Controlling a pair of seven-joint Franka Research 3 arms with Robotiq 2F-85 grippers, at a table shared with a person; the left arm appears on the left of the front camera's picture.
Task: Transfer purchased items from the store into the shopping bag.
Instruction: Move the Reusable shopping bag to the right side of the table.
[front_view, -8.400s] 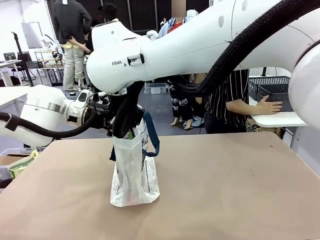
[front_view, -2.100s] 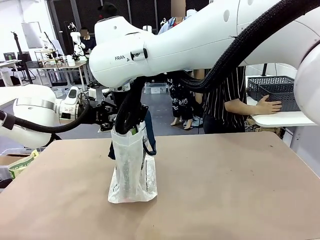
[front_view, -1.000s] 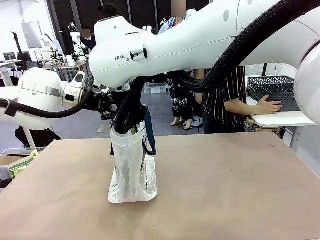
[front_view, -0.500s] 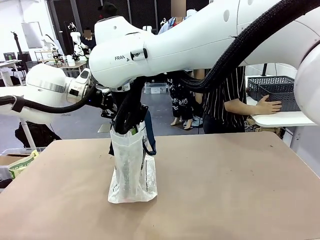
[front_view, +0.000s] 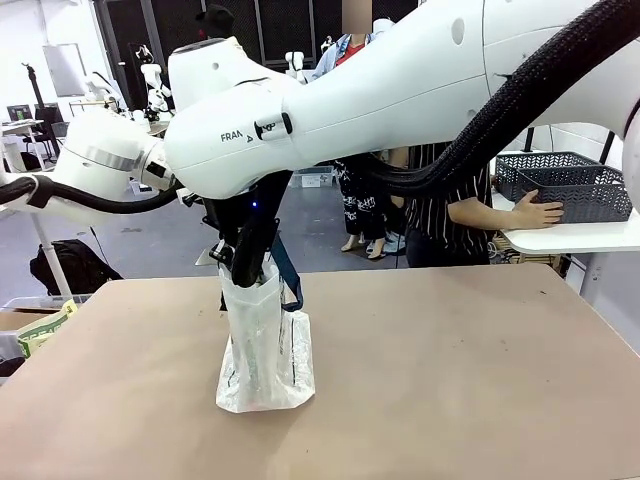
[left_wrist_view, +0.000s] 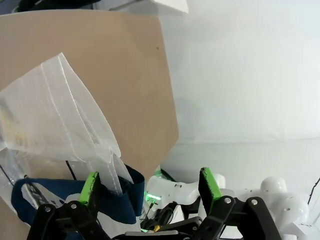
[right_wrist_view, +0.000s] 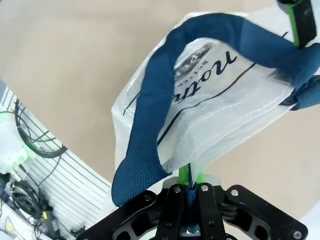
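The shopping bag (front_view: 265, 350) stands upright left of the table's middle, translucent white with navy handles (right_wrist_view: 150, 130) and dark lettering (right_wrist_view: 200, 65). My right gripper (front_view: 243, 262) reaches down from above and is shut on the bag's top edge, its fingers (right_wrist_view: 190, 182) pinching rim and strap together. My left gripper (left_wrist_view: 150, 184) stands open just beside the bag's top, with a navy strap (left_wrist_view: 75, 197) near one green pad (left_wrist_view: 90, 187). The purchased items show only dimly through the bag's wall. The store (front_view: 575, 185), a dark grey lattice basket, sits far right with a person's hand (front_view: 540, 212) on it.
The basket rests on a white side table (front_view: 570, 238) beyond the table's right corner. A person in a striped shirt (front_view: 455, 200) stands behind the far edge. A green-and-white packet (front_view: 40, 330) lies off the left edge. Bare tabletop (front_view: 470, 370) stretches right of the bag.
My left gripper has opened wider, drawing back behind the right arm. The right arm shifted slightly left and the bag's mouth has narrowed.
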